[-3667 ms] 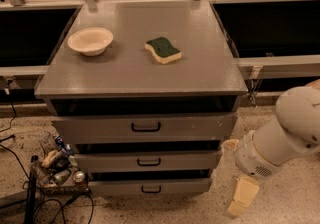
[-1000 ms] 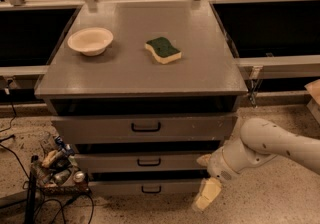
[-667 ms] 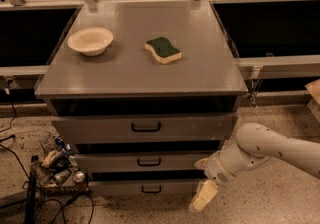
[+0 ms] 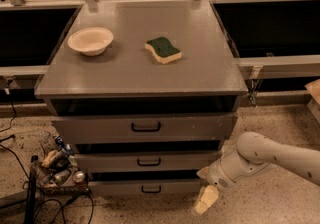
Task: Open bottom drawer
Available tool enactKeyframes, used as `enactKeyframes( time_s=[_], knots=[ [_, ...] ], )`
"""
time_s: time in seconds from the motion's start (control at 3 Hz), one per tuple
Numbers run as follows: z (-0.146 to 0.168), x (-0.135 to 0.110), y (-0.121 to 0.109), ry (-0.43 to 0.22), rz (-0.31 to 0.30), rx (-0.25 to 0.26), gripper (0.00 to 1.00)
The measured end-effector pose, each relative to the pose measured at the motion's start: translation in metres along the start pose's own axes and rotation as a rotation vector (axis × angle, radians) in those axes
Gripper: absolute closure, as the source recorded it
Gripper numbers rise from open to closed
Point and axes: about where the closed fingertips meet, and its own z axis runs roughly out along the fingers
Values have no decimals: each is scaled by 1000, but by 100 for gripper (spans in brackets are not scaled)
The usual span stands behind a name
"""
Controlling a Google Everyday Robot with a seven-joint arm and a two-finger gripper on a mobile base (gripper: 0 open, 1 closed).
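Grey metal bottom drawer (image 4: 115, 187), with its small black loop handle (image 4: 151, 188), sits lowest in the grey bench (image 4: 200, 68); the white robot hand (image 4: 204, 186) hangs just beside its right end, spread open and empty.

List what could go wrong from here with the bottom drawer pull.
1. The gripper hangs low near the floor, right of the bottom drawer and off its small handle. It may clip the front's corner on approach.
2. The middle drawer's handle sits close above, so a wrong grab seems possible.
3. The clutter on the floor by the cabinet's left side could snag the drawer as it slides out.
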Motion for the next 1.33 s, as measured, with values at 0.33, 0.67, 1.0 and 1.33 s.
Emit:
enactKeyframes(
  time_s=[0.33, 0.67, 1.0, 1.33],
  knots=[
    [19, 11, -7, 29, 3, -94, 0],
    [23, 15, 5, 58, 32, -108, 0],
    [24, 15, -4, 46, 83, 48, 0],
    [25, 15, -12, 24, 103, 125, 0]
  ],
)
